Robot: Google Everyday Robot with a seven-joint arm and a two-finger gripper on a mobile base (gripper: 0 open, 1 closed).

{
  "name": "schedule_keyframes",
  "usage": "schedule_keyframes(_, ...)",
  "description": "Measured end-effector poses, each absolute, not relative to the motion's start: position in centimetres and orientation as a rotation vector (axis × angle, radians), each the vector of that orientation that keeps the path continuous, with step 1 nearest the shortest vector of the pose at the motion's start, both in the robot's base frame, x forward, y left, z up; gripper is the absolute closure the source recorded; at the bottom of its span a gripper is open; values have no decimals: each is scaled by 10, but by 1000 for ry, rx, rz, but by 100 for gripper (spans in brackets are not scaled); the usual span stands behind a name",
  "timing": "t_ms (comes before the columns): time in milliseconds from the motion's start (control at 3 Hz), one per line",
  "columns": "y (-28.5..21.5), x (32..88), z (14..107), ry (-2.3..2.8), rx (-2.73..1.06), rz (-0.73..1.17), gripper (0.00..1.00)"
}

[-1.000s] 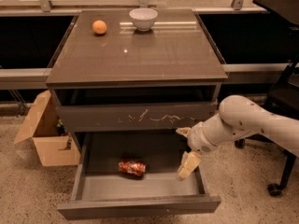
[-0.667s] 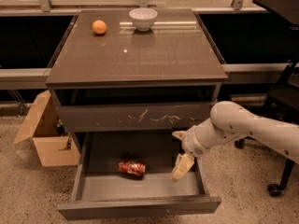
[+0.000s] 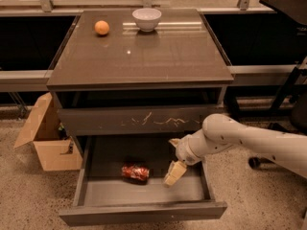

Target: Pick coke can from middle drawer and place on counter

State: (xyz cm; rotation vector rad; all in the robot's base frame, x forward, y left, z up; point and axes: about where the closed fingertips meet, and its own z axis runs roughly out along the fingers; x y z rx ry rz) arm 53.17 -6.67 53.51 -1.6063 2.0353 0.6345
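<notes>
The coke can (image 3: 135, 172) lies on its side on the grey floor of the pulled-out middle drawer (image 3: 144, 213), left of centre. My gripper (image 3: 172, 158) hangs inside the drawer just right of the can, a short gap away and not touching it. Its fingers are spread open and empty; the lower fingertip (image 3: 173, 172) is level with the can. The white arm reaches in from the right. The counter (image 3: 144, 56) is the glossy dark top above.
An orange fruit (image 3: 101, 28) and a white bowl (image 3: 147, 18) sit at the back of the counter. The shut drawer front above has white scratch marks (image 3: 158, 121). An open cardboard box (image 3: 45, 138) stands on the floor at left. A chair base is at right.
The gripper has moved left and a little lower inside the drawer, moving toward the can. The can has not moved.
</notes>
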Motion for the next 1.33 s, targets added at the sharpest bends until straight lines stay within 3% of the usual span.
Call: schedule_keyframes(1333,-40,573,461,2042,-1394,568,0)
